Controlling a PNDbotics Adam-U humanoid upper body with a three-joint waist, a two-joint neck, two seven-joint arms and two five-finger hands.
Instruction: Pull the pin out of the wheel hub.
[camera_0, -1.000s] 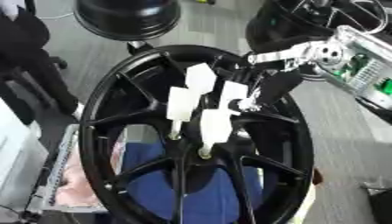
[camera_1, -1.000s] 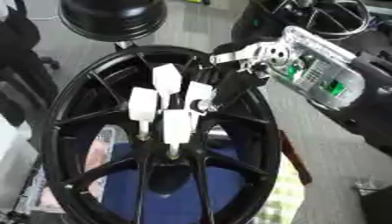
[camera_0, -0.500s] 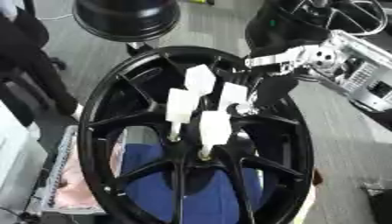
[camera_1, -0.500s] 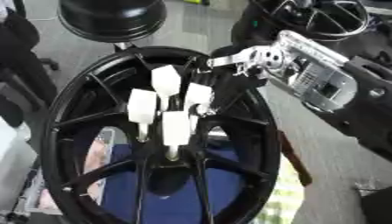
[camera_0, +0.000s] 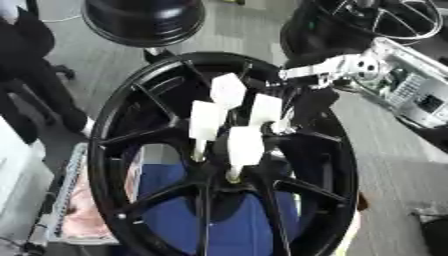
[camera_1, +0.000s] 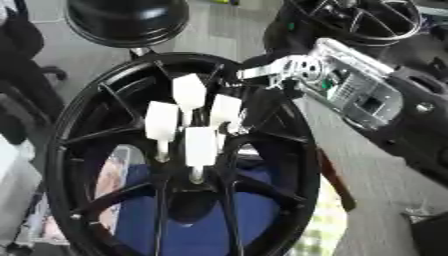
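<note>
A large black wheel rim (camera_0: 114, 125) fills the middle of both views, tilted toward me. Several pins with white block handles stand in its hub (camera_0: 219, 177): one at the top (camera_0: 227, 90), one at the left (camera_0: 207, 120), one at the right (camera_0: 265, 110) and one at the front (camera_0: 245, 145). My right arm (camera_1: 350, 87) comes in from the upper right, silver wrist first. Its black right hand (camera_0: 306, 107) sits against the right side of the right pin, dark against the dark spokes. The left hand does not show.
A second black rim (camera_0: 144, 20) lies at the top, and another wheel (camera_0: 376, 20) at the top right. A person in dark clothes (camera_0: 26, 65) stands at the left edge. Blue cloth (camera_0: 175, 215) lies under the wheel, beside a pinkish tray (camera_0: 79, 210).
My right forearm has swung slightly lower on the right side. The hand stays by the right pin, and the pins stand as before.
</note>
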